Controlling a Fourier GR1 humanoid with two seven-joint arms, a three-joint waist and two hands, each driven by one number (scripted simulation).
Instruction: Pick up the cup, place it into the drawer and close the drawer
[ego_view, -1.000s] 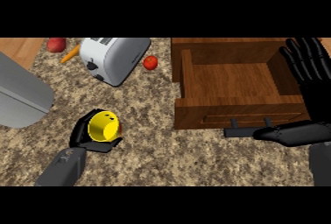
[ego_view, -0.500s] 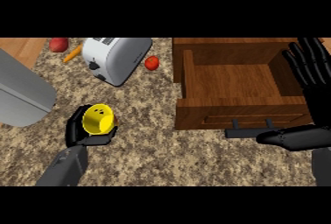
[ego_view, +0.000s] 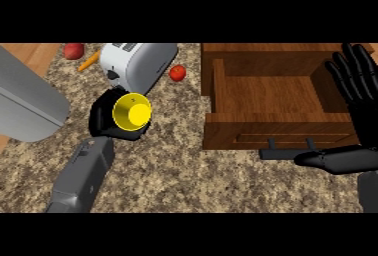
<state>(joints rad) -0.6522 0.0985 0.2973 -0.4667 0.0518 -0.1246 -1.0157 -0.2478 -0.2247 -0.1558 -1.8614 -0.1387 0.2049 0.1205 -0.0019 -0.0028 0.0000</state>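
Note:
My left hand (ego_view: 111, 122) is curled round a yellow cup (ego_view: 132, 112), which I see end-on, held above the counter just in front of the toaster. The wooden drawer (ego_view: 221, 95) stands open at the right, its inside bare, with a dark handle (ego_view: 288, 150) on its front. My right hand (ego_view: 358, 95) stays at the right edge over the drawer's right side, fingers straight and pointing up, thumb stretched left near the handle.
A white toaster (ego_view: 136, 62) stands behind the cup. Near it lie a red tomato (ego_view: 177, 73), an orange carrot (ego_view: 89, 61) and a red fruit (ego_view: 73, 50). A large grey appliance (ego_view: 26, 102) fills the left side of the speckled counter (ego_view: 192, 185).
My left hand has carried the cup up and to the right, closer to the toaster, and tipped it so one round end faces me. The right hand has barely moved.

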